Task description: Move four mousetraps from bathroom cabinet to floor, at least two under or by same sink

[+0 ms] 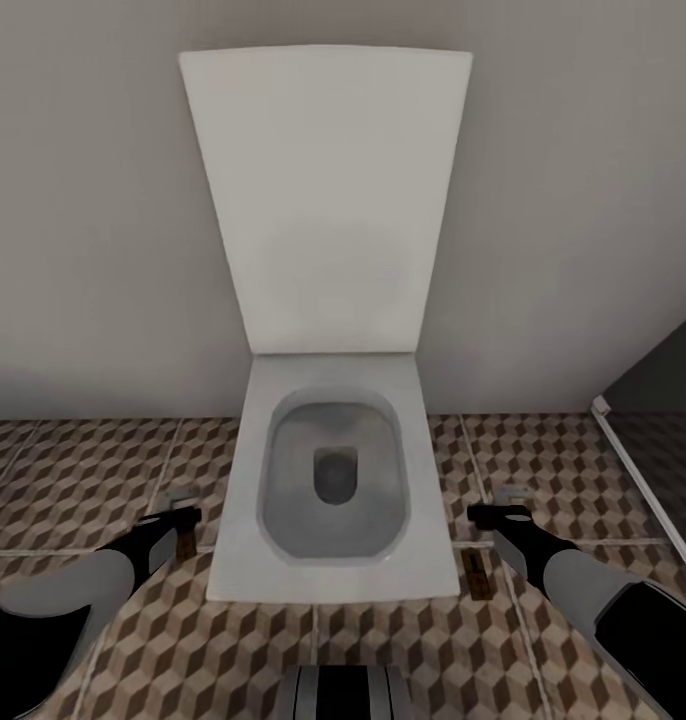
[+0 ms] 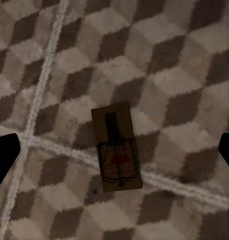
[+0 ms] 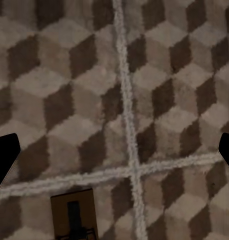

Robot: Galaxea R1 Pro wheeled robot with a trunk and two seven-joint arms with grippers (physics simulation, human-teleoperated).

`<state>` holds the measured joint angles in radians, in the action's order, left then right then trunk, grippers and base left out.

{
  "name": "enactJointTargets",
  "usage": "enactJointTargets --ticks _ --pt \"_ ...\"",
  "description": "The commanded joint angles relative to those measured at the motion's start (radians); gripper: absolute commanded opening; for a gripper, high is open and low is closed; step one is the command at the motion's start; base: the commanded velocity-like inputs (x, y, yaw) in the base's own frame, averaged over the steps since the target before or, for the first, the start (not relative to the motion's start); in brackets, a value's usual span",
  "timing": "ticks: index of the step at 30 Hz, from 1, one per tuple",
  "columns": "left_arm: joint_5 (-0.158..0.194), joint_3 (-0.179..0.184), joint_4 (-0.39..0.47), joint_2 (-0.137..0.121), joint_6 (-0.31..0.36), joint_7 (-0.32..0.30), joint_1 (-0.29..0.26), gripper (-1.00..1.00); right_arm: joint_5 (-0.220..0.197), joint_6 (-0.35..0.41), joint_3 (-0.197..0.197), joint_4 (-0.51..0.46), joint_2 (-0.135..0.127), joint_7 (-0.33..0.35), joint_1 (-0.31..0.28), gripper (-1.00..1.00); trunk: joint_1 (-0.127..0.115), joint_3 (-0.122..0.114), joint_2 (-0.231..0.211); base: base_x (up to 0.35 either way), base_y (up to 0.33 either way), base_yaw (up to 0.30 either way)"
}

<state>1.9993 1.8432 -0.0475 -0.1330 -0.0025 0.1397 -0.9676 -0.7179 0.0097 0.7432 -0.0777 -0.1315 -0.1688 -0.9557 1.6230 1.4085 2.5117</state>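
Note:
Two mousetraps lie flat on the cube-patterned bathroom floor (image 1: 103, 480). One mousetrap (image 1: 186, 543) is left of the toilet, and my left gripper (image 1: 188, 518) hangs open just above it. In the left wrist view this mousetrap (image 2: 116, 147) lies on a grout line, midway between the spread dark fingertips (image 2: 4, 159). The other mousetrap (image 1: 475, 577) is right of the toilet, near my open right gripper (image 1: 480, 514). The right wrist view cuts that mousetrap (image 3: 74, 216) off at the frame edge, beside the gap between the fingers (image 3: 4, 159). The sink is out of view.
A square white toilet (image 1: 333, 490) with its lid up stands straight ahead against the grey wall. The glass shower wall (image 1: 648, 470) and its white sill run along the right. My base (image 1: 348, 695) is just in front of the toilet.

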Motion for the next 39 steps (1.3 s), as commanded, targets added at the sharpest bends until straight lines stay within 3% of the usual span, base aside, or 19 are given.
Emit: enactJointTargets --ticks 1,16,25,31,39 --pt "0.007 0.008 0.001 0.000 0.000 0.004 0.000 1.00 -0.009 0.001 0.008 -0.002 -0.001 -0.005 0.000 1.00 -0.001 -0.003 0.000 0.000 0.000 0.000" --pt "0.007 0.008 0.001 0.001 0.001 0.004 0.000 1.00 -0.009 0.001 0.008 -0.002 0.000 -0.005 0.000 1.00 -0.007 -0.061 -0.004 0.000 0.000 0.000" --pt "0.007 0.008 0.001 -0.001 -0.002 0.005 0.000 1.00 -0.009 0.001 0.008 -0.002 0.000 -0.005 0.000 1.00 -0.007 -0.061 -0.004 0.000 0.000 0.000" --pt "0.008 0.007 0.001 -0.022 -0.003 0.001 0.000 1.00 -0.009 0.001 0.008 -0.002 0.000 -0.005 0.000 1.00 -0.007 -0.061 -0.004 -0.018 0.000 0.000" --pt "0.009 0.007 0.001 -0.032 -0.002 0.001 -0.002 1.00 -0.009 0.001 0.008 -0.002 0.000 -0.005 0.000 1.00 -0.007 -0.061 -0.004 -0.239 0.000 0.000"
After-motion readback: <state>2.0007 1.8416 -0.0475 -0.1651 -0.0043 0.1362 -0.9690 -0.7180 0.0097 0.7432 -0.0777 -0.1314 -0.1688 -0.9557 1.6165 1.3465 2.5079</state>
